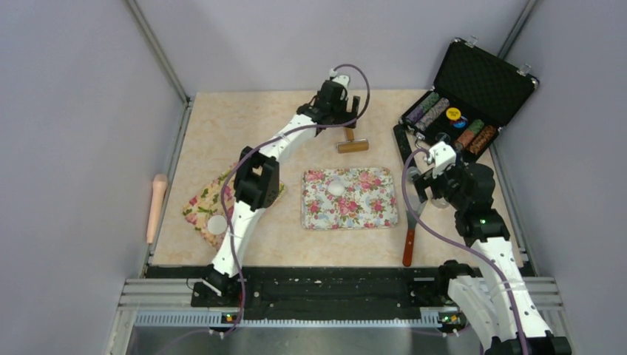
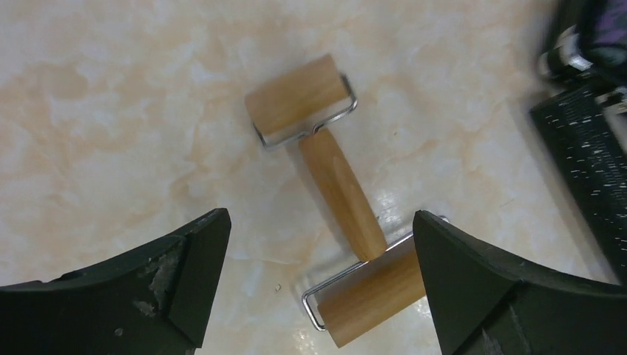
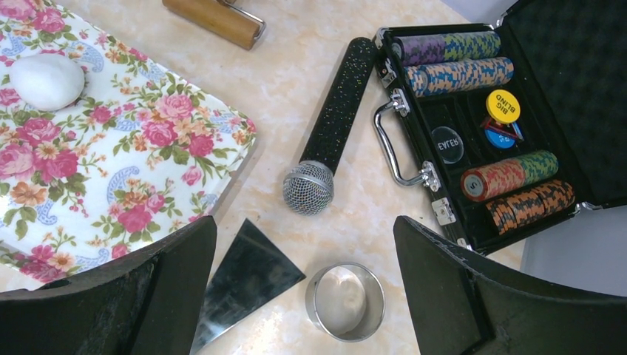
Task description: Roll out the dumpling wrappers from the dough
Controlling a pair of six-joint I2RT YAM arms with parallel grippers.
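A white dough ball (image 1: pixel 336 187) sits on the floral board (image 1: pixel 370 214); it also shows in the right wrist view (image 3: pixel 46 80). One thin white wrapper disc (image 1: pixel 217 223) lies on a floral cloth (image 1: pixel 203 203) at the left. My left gripper (image 1: pixel 347 122) is open and empty, hovering over a wooden two-headed roller (image 2: pixel 333 188) at the far middle, its near head between the fingertips (image 2: pixel 200 259). My right gripper (image 3: pixel 303 288) is open and empty above the metal ring cutter (image 3: pixel 345 302) and the scraper blade (image 3: pixel 244 281).
A black microphone (image 3: pixel 333 133) lies right of the board. An open case of poker chips (image 1: pixel 466 89) stands at the far right. The scraper's red handle (image 1: pixel 407 248) points to the near edge. A wooden rolling pin (image 1: pixel 157 207) lies beyond the left rail.
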